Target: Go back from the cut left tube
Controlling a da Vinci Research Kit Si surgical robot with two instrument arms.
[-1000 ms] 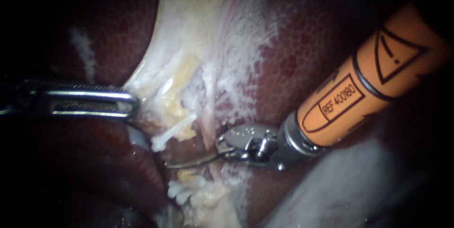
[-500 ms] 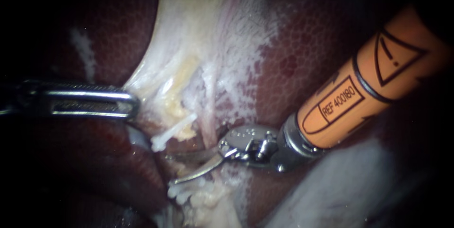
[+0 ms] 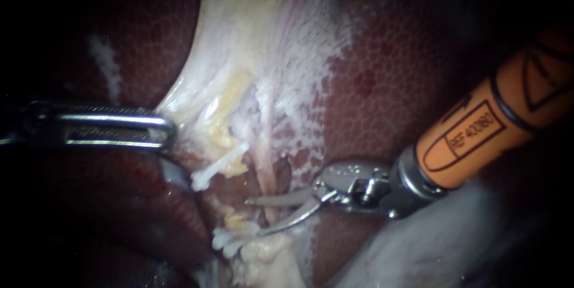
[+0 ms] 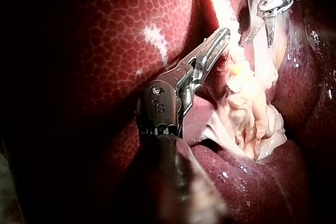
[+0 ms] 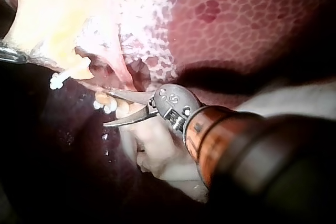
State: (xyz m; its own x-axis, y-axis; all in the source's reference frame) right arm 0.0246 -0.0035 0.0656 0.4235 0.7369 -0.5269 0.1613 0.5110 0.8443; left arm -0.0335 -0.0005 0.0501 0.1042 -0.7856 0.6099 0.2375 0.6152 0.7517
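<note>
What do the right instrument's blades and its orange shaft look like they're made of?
Blades: probably polished steel, grey with bright glints along their edges. Orange shaft: seemingly a matte plastic or coated sleeve, flat colour carrying black printed marks; the exact material stays unclear.

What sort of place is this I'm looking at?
Probably a surgical practice bench, seen close up: mottled red liver, the slender left instrument and right instrument, its blades open, and white clips on pale tissue.

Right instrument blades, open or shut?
Open. The right instrument has its two blades standing apart in the endoscope and right wrist views, with nothing gripped between them.
</note>
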